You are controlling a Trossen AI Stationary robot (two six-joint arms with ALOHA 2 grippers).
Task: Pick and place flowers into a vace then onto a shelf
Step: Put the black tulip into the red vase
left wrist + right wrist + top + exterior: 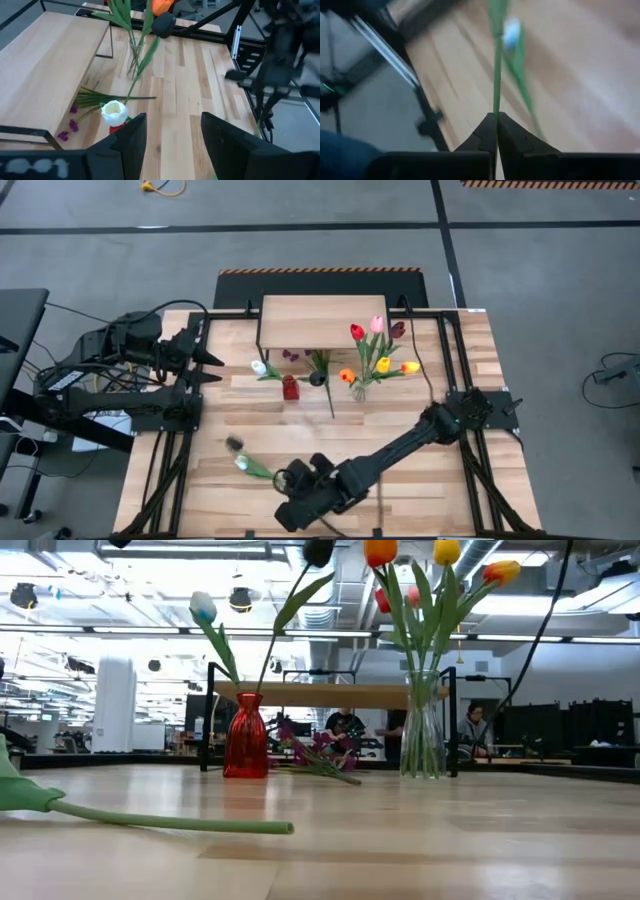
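Well apart from the raised light-wood shelf [322, 321], the right tool [496, 131] is clenched on a green-stemmed dark-headed tulip [496, 75]; the thin stem could be bent or dropped on lifting.

two vases are standing on the desk [420, 480]: one red vase [290, 388] and one clear glass vase [359, 391]. one shelf [322, 322] is sitting behind them. one purple sprig [293, 355] and one loose white-headed flower [246, 465] are lying flat.

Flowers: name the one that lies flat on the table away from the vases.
The pale-headed tulip near the front edge. The other tulips stand in vases, except a dark one pinched by the right pincer; the purple sprig lies by the shelf.
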